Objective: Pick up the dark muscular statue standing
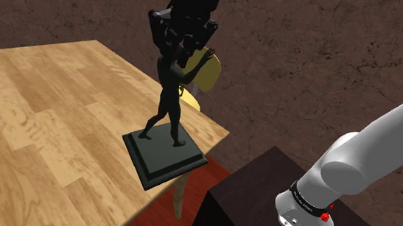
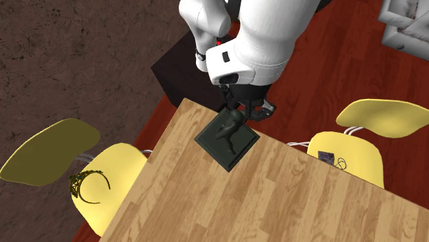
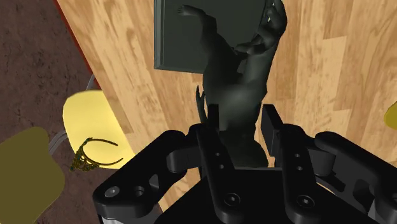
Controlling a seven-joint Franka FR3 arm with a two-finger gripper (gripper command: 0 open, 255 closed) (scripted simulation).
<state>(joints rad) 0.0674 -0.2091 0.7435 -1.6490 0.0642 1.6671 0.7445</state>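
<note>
The dark muscular statue (image 1: 168, 91) stands upright on its dark square base (image 1: 165, 156), at the wooden table's (image 1: 36, 132) corner nearest the stand. My black gripper (image 1: 179, 48) comes down over its head and shoulders. In the wrist view the two fingers (image 3: 210, 127) press against either side of the statue's (image 3: 235, 83) upper body, so the gripper (image 3: 240, 118) is shut on it. From the second exterior view the statue (image 2: 230, 127) sits under the hand (image 2: 240, 110), and its base rests flat on the table (image 2: 275, 199).
A yellow chair (image 1: 205, 72) stands just behind the statue past the table edge. Two yellow chairs (image 2: 55, 148) (image 2: 375, 117) flank the table; one seat holds a small tiara-like object (image 2: 86, 185). The dark stand (image 1: 259, 202) is close to the table corner.
</note>
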